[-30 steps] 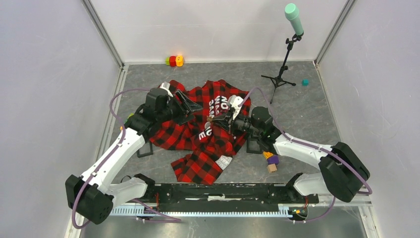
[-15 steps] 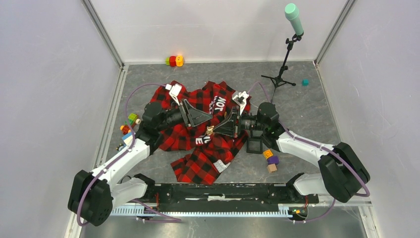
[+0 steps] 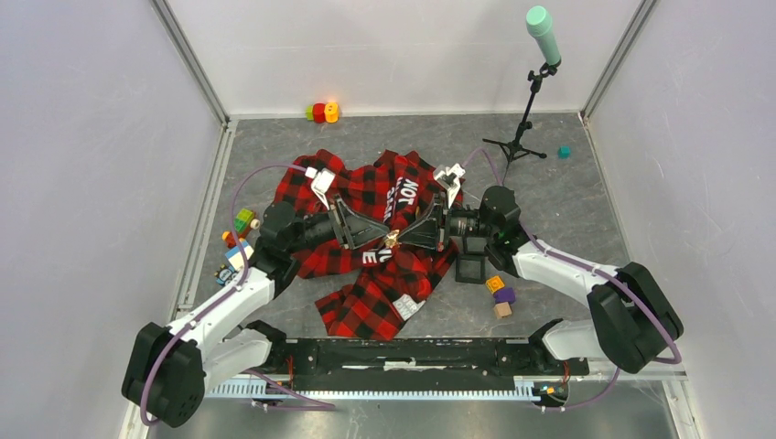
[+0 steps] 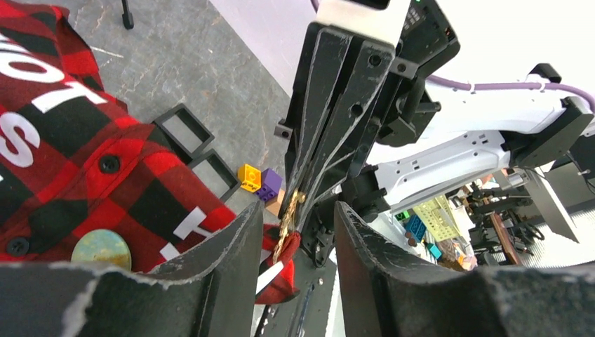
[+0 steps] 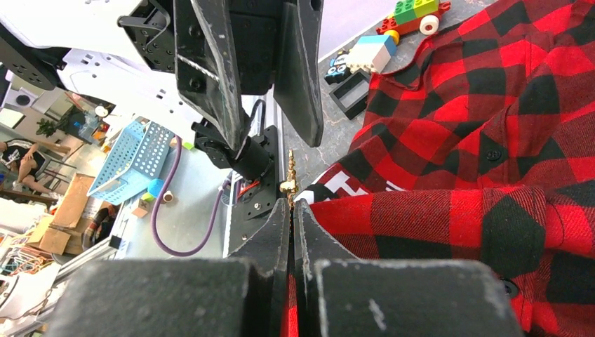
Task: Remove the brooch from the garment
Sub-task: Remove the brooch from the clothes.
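Observation:
The red-and-black check garment (image 3: pixel 359 306) lies crumpled mid-table, white letters showing. It also shows in the left wrist view (image 4: pixel 77 161) and the right wrist view (image 5: pixel 491 140). A small gold brooch (image 3: pixel 391 240) sits where the two grippers meet tip to tip. My right gripper (image 3: pixel 400 238) is shut on the brooch (image 5: pixel 289 175). My left gripper (image 3: pixel 382 234) is open. In the left wrist view the brooch (image 4: pixel 288 221) hangs between the spread left fingers (image 4: pixel 238 239), which are not touching it.
A microphone stand (image 3: pixel 523 119) stands at the back right. Toy blocks lie at the left (image 3: pixel 240 229) and at the right (image 3: pixel 501 294). Black square frames (image 3: pixel 471 268) lie under the right arm. A coloured toy (image 3: pixel 322 112) sits by the back wall, with a teal block (image 3: pixel 564 152) to the right.
The left gripper has swung right and down until its open tips meet the right gripper's tips. The right gripper has shifted slightly, keeping the brooch raised off the garment.

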You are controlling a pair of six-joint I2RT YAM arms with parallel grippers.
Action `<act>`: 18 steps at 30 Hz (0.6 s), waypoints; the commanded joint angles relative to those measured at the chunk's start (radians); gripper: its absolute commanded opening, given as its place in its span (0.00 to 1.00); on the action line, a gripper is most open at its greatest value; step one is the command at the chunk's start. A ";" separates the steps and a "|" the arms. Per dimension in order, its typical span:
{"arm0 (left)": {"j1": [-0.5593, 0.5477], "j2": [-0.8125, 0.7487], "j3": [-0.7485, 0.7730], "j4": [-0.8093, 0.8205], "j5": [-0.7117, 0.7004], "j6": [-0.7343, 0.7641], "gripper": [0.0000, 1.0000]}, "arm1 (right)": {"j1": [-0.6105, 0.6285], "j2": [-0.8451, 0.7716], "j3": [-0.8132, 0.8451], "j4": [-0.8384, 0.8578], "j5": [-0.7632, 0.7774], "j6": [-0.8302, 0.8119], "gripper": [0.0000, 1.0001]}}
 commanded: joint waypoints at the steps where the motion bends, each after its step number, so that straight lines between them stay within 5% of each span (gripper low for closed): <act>1: -0.001 -0.019 -0.031 0.011 0.030 0.047 0.46 | -0.006 0.005 0.050 0.078 -0.042 0.032 0.00; 9: -0.034 0.037 -0.024 0.045 0.070 0.024 0.36 | -0.007 0.022 0.050 0.103 -0.047 0.055 0.00; 16: -0.067 0.075 -0.004 0.017 0.079 0.059 0.02 | -0.007 0.028 0.044 0.105 -0.044 0.059 0.00; 18: -0.069 0.064 -0.007 -0.003 0.058 0.075 0.02 | -0.007 0.027 0.043 0.105 -0.046 0.061 0.14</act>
